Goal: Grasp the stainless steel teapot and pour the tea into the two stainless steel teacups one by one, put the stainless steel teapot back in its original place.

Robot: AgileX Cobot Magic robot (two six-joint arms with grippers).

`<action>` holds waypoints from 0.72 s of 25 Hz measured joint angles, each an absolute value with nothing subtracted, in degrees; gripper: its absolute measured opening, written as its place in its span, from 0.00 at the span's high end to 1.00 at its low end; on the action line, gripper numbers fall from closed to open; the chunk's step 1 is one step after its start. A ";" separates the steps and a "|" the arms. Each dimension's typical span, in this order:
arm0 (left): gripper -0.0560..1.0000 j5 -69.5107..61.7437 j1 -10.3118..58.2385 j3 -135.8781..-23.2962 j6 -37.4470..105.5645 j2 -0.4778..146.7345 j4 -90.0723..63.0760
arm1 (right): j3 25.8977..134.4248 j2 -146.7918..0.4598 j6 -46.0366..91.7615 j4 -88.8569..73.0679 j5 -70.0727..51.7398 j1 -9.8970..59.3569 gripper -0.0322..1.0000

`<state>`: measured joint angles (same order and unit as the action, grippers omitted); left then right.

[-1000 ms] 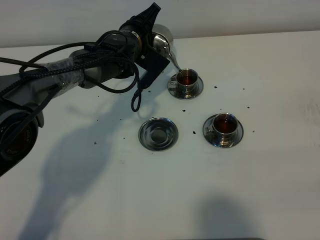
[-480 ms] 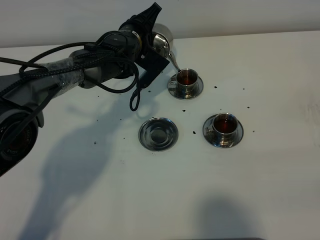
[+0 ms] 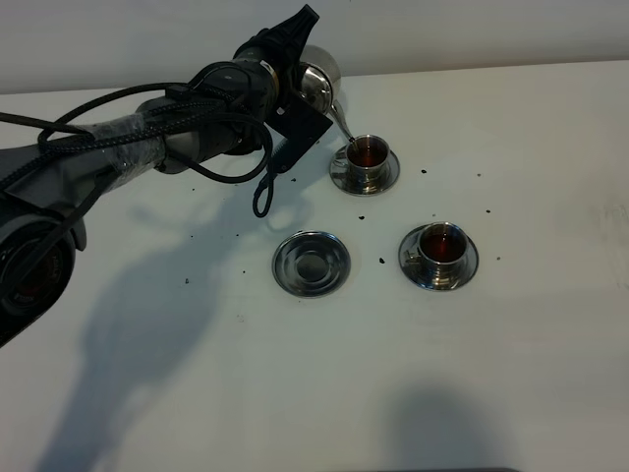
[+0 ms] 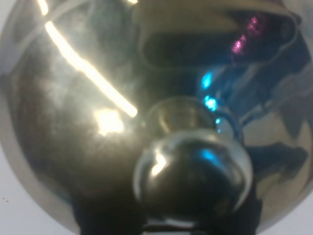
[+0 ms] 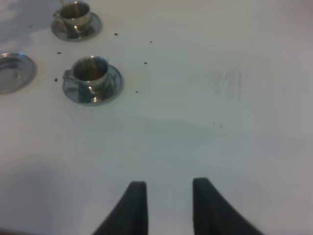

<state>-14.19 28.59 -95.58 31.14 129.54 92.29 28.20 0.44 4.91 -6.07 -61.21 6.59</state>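
Two cups already show dark tea from overhead: the left gripper (image 3: 295,74) is clamped on the teapot (image 3: 319,84), tilted so its spout sits over the far cup (image 3: 366,157); near cup (image 3: 441,248) is part filled and the empty saucer (image 3: 312,263) awaits the pot's return. Left wrist view is mostly shiny pot (image 4: 193,171), so the camera looks straight down the pot. Right wrist view: the right gripper (image 5: 166,200) hangs idle over bare table (image 5: 220,98), jaws empty, gap narrow, parked clear of the pour.
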 joint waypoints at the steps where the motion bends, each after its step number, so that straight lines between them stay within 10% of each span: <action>1: 0.74 -14.19 28.59 -95.58 31.14 129.54 92.34 | 28.20 0.44 4.91 -6.07 -61.21 6.59 0.75; 18: 0.74 -14.12 28.59 -95.58 30.02 129.54 91.12 | 28.20 0.44 4.91 -6.07 -61.21 6.59 0.75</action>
